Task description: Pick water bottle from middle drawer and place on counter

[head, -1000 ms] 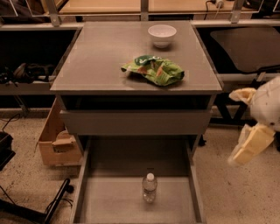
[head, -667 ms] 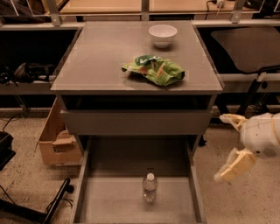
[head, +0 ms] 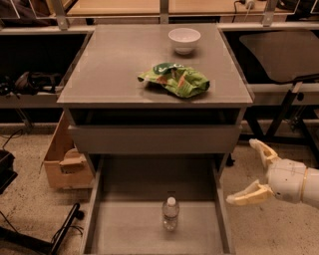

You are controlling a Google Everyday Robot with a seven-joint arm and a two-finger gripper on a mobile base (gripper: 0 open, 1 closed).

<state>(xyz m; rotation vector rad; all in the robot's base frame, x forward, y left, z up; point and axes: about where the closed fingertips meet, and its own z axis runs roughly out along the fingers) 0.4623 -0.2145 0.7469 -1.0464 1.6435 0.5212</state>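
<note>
Speckled floor, cardboard box, wooden tabletops

You see warm, dim light from above. The counter shines softly; the middle drawer sits in shadow. The gripper, low right beside it, looks pale.

I count one water bottle, one bowl, one green bag, one gripper right of the middle drawer.
</note>
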